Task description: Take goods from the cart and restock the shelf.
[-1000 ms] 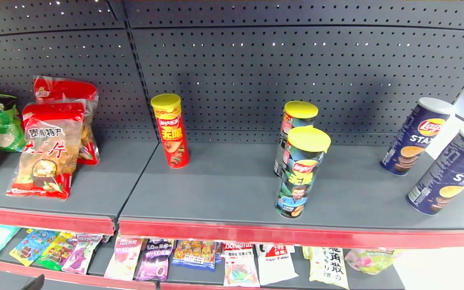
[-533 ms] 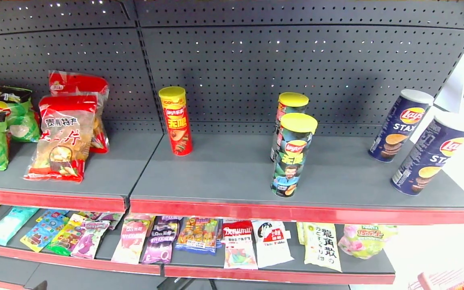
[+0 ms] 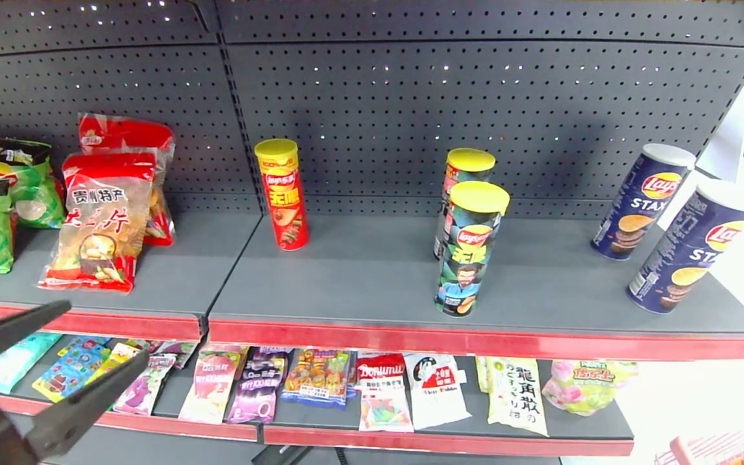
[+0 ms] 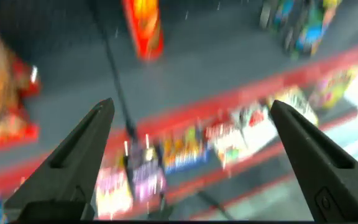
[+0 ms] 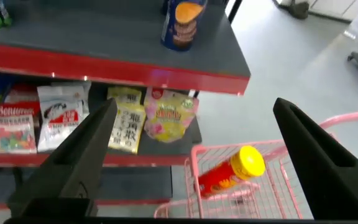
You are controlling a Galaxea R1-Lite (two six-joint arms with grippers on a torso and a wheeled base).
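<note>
Red chip can (image 5: 232,171), yellow lid: lying in pink cart (image 5: 192,174) off the shelf's (image 5: 135,68) end; cart cut off, can partly behind wire. Right gripper (image 5: 194,102): jaws wide, empty. Left gripper (image 3: 107,329): jaws wide, empty, before the shelf's front lip; goods beyond blurred.

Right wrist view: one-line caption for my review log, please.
Open right gripper facing a pink cart that holds a red chip can with yellow lid, beside the red-edged shelf.
</note>
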